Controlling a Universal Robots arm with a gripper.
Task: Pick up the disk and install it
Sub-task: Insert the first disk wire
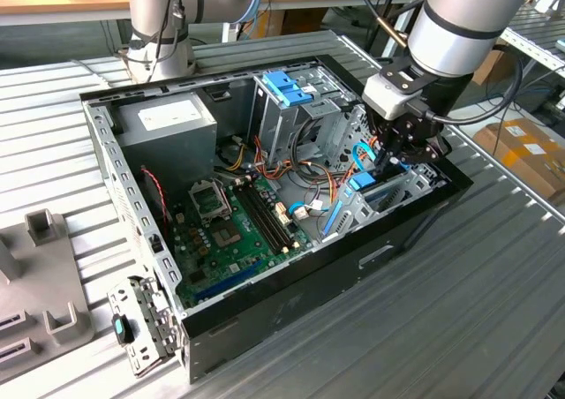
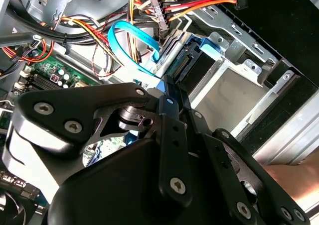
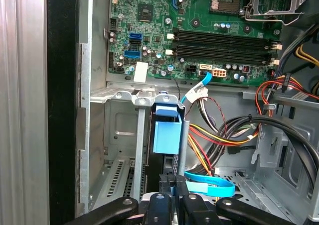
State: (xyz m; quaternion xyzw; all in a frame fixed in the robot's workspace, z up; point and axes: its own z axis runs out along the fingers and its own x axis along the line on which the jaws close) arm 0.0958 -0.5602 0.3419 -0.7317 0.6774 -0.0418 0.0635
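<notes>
The disk [image 3: 167,133] stands on edge in the metal drive bay [image 3: 117,130] at the corner of the open computer case [image 1: 309,271]. Its blue plastic frame [image 1: 364,184] shows between the bay's rails. My gripper [image 3: 172,182] is down inside the case at the exterior view's right and is shut on the disk's near end. In the second wrist view the black fingers [image 2: 172,110] meet around the disk [image 2: 187,60], which points into the bay. In the exterior view my gripper [image 1: 386,165] hangs just above the blue frame.
A green motherboard [image 1: 234,222] covers the case floor. A grey power-supply box [image 1: 168,121] and a tall metal cage with a blue top [image 1: 287,90] stand at the back. Bundled wires and a blue flat cable [image 2: 132,36] lie beside the bay. Grey fixtures [image 1: 44,231] sit on the table.
</notes>
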